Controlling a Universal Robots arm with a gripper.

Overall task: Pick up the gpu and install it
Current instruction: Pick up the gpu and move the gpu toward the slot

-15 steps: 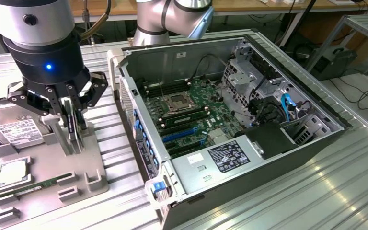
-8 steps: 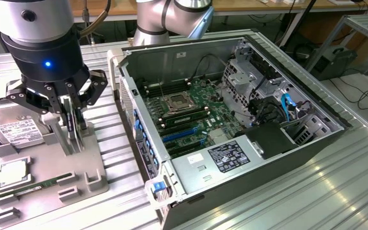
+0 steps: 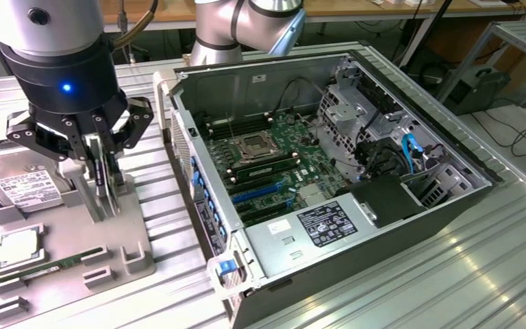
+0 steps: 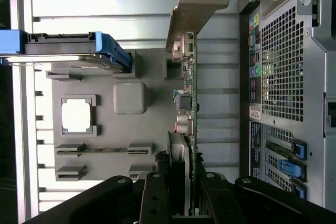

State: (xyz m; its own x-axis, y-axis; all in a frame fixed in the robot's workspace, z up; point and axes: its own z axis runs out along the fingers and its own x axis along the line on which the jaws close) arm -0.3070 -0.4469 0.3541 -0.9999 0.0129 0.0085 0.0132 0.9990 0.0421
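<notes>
Pickup is the step in hand: the gripper (image 3: 103, 199) stands over the grey holder (image 3: 140, 226) on the desk (image 3: 446, 274), its jaws drawn in to a narrow gap and clamped on the gpu (image 4: 192, 93), one on each face. The card stands on edge, its silver bracket (image 4: 195, 3) at the end away from the gripper, and I cannot tell whether its lower edge sits in the holder or just above it. Nothing of the install shows as done: the case (image 3: 487, 175) lies open just beside the holder, and its blue slots (image 3: 258, 193) carry no card. Judging from this, the lift calls for a straight pull in the card's own plane, with no twist, so the thin board does not bind or flex.
</notes>
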